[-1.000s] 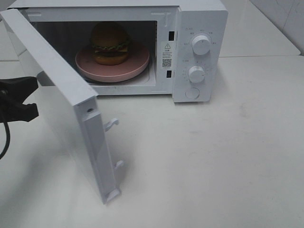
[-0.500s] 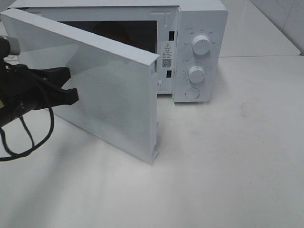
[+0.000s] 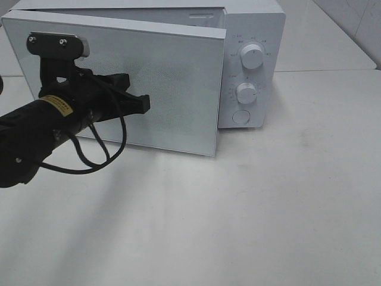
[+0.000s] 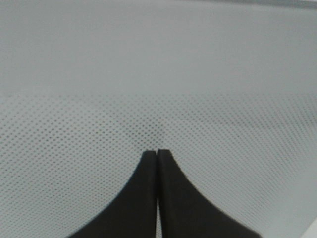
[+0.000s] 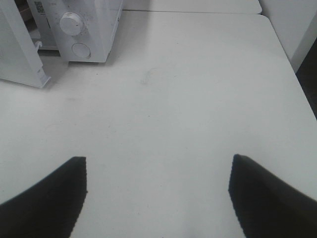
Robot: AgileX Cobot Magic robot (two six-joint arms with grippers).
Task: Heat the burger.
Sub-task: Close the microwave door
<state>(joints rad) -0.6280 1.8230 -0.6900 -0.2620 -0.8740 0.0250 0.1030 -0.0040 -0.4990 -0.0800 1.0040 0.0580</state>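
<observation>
Shutting microwave [image 3: 256, 27] door [image 3: 178, 89]; nearly closed.
L gripper [image 3: 143, 105] clamped shut, empty, tips on door; R gripper [image 5: 158, 159] wide open, empty. Burger out of sight, prob. behind door. Next: push till latched, set knob [image 3: 246, 93].

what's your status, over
Left hand shut, tips against door. Right hand open above table. Burger hidden behind door. Door ajar, nothing seen blocking it.

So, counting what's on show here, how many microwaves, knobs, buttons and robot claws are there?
Microwaves: 1, the microwave
Knobs: 2, the upper knob and the lower knob
Buttons: 1, the round button
Robot claws: 2, the left gripper and the right gripper
Total: 6
</observation>
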